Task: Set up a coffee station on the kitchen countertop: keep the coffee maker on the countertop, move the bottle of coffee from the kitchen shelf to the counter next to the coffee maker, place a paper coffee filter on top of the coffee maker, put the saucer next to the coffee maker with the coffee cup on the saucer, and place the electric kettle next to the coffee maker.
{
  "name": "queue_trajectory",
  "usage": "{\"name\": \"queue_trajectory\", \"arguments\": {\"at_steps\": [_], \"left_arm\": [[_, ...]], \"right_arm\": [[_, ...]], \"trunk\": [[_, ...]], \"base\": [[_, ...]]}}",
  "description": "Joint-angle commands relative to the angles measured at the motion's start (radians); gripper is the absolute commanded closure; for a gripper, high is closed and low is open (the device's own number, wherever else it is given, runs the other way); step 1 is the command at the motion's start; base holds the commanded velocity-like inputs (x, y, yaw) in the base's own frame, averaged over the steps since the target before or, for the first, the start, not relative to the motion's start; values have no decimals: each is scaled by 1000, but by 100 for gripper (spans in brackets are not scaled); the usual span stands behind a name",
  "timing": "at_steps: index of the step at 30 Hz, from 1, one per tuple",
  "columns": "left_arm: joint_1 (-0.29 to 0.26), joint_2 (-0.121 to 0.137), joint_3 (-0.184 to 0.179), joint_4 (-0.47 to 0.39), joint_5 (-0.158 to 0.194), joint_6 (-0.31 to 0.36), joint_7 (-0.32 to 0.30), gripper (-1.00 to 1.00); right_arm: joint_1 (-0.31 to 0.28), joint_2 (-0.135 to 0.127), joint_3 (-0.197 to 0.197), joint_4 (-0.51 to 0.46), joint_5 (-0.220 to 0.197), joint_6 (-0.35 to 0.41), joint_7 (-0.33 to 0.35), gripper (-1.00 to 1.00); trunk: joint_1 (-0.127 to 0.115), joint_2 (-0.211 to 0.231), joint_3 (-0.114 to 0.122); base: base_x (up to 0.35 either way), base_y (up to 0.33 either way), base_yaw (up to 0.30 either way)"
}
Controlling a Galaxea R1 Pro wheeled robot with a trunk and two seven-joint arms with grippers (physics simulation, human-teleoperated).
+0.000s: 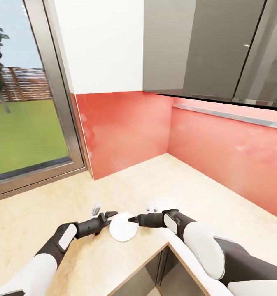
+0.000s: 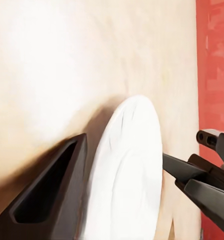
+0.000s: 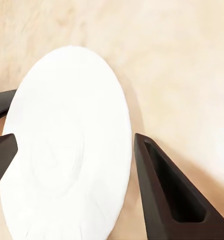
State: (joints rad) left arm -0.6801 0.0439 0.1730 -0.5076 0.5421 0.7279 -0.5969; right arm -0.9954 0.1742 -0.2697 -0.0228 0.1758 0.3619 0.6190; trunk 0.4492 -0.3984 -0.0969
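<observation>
countertop (image 1: 52,213): both tools open round saucer (image 1: 123,227)

Two arms come into the head view, each with a glossy white upper shell giving way to a matte black forearm with a white inset panel. The left gripper (image 1: 108,217) and right gripper (image 1: 133,220) end in dark, wedge-shaped, hollow-backed fingers (image 3: 169,200).

The head camera looks down at the corner surface (image 1: 52,213); both wrist cameras, facing each other, sit close on the saucer (image 1: 123,227) at 6 o'clock.
</observation>
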Motion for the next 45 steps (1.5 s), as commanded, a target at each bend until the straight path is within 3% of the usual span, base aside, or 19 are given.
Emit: {"name": "queue_trajectory", "arguments": {"at_steps": [1, 11, 14, 18, 45], "left_arm": [[1, 0, 0, 28, -33, -5, 0, -100], [5, 1, 0, 32, -33, 0, -1, -100], [7, 3, -1, 25, -32, 73, -1, -100], [19, 2, -1, 17, -30, 96, -3, -100], [25, 8, -1, 15, -30, 105, -3, -100]], "right_arm": [[0, 0, 1, -2, 14, 9, 2, -100], [0, 0, 1, -2, 14, 9, 2, -100], [0, 0, 1, -3, 14, 9, 2, -100], [0, 0, 1, -2, 14, 9, 2, -100], [0, 0, 1, -2, 16, 11, 5, -100]], "trunk": [[1, -2, -3], [1, -2, -3], [1, -2, -3], [1, -2, -3], [1, -2, -3]], "base": [[0, 0, 0], [0, 0, 0], [0, 0, 0], [0, 0, 0], [0, 0, 0]]}}
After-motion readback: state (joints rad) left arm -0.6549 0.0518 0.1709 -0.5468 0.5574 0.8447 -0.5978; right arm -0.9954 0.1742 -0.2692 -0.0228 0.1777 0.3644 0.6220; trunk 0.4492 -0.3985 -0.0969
